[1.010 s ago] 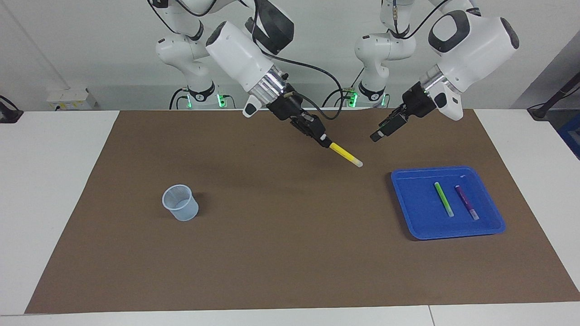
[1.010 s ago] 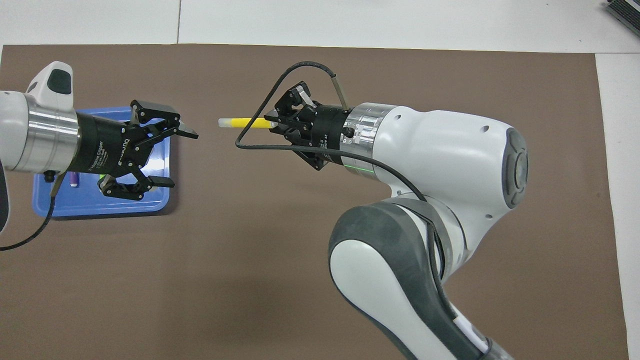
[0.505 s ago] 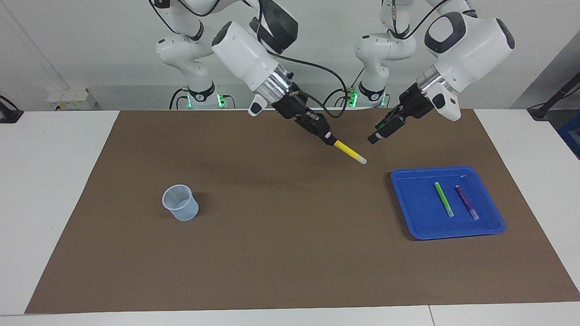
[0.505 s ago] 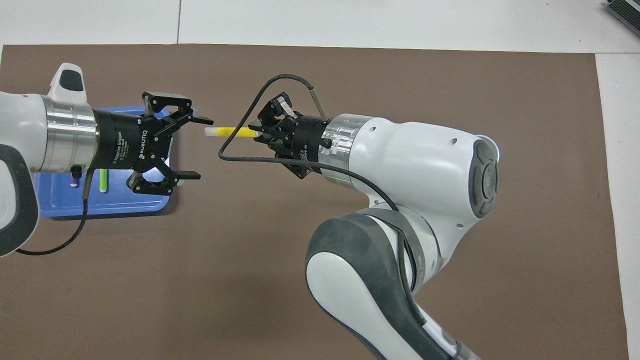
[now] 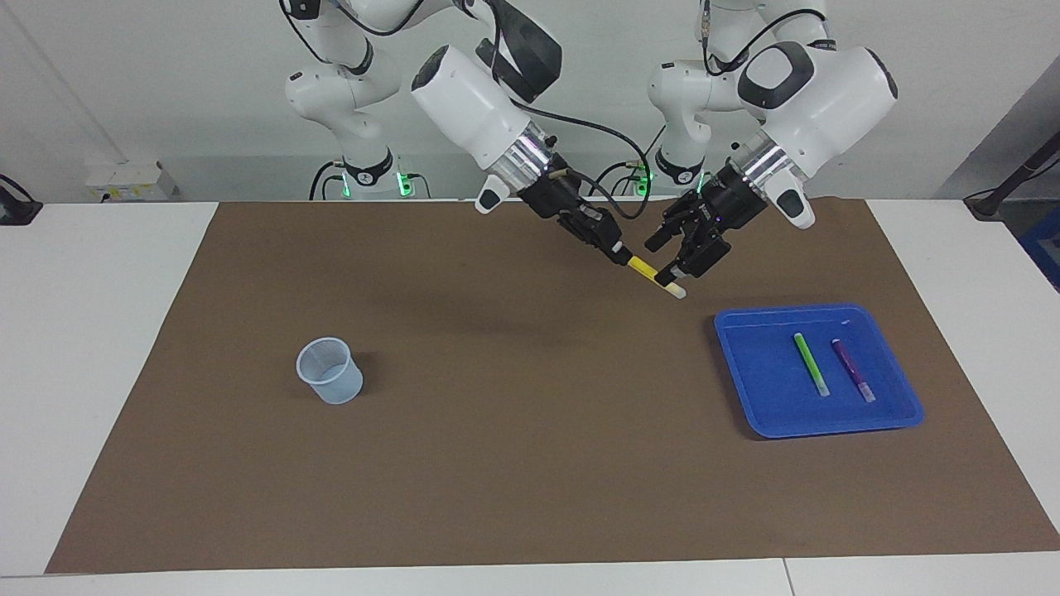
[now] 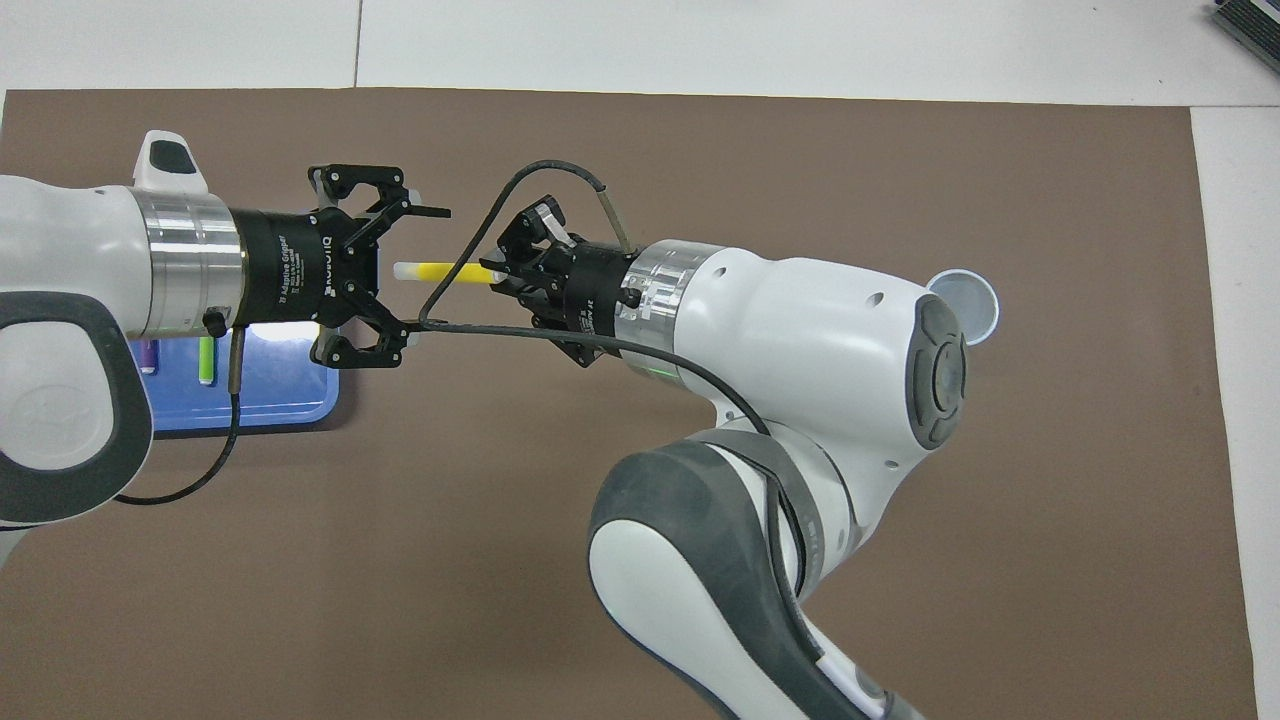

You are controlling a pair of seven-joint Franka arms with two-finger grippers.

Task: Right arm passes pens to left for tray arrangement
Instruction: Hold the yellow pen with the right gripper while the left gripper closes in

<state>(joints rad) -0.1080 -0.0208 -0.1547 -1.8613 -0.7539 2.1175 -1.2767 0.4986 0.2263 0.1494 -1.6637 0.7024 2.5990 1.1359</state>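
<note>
HOLD: your right gripper (image 5: 611,246) clamps the yellow pen (image 5: 644,270) by one end so the whitish tip juts free between the wide-spread fingers of your left gripper (image 5: 681,248) | TRAY: blue tray (image 5: 749,397), below that claw, holds green pen (image 5: 811,362) and purple pen (image 5: 852,370) | HIDDEN: you cannot tell whether any finger touches the tip; from overhead the left arm covers most of the tray

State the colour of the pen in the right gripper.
Yellow pen with a whitish tip; the facing view shows it best.
</note>
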